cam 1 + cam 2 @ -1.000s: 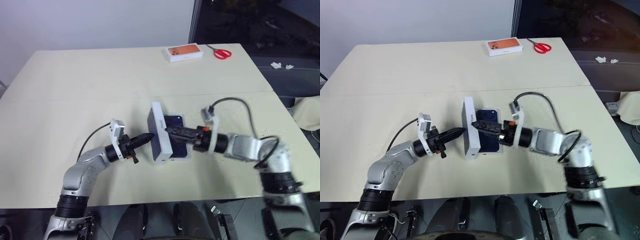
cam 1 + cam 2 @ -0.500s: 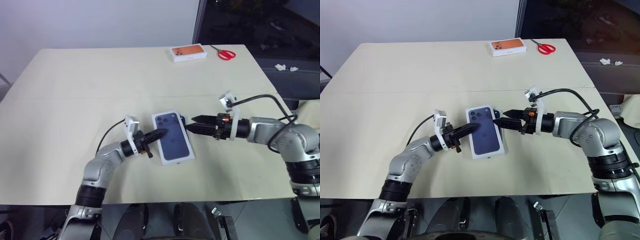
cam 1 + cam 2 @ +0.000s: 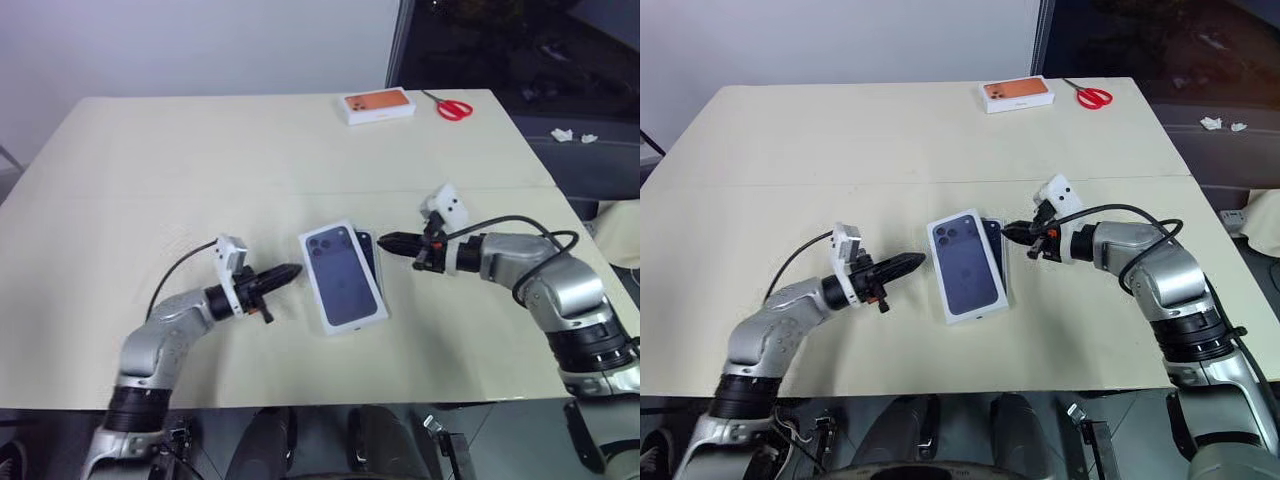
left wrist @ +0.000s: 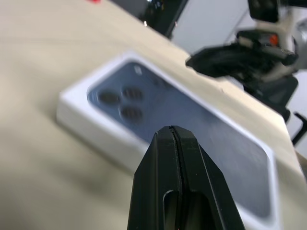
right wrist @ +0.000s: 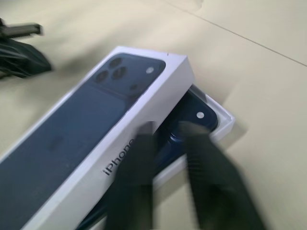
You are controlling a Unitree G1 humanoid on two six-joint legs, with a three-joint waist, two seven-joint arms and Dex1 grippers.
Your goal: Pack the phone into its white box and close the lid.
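Flipped down from upright, the lid (image 3: pixel 342 276) lay askew on the white box (image 5: pixel 217 125), the left gripper shut and the right one closing, at nine and three o'clock.

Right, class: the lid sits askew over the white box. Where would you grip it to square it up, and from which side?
Probably across the lid's two long side walls near mid-length, coming down from above. It lies picture-up and shifted to the robot's left of the white box, leaving the phone showing, so both long walls look reachable and narrow enough to span.
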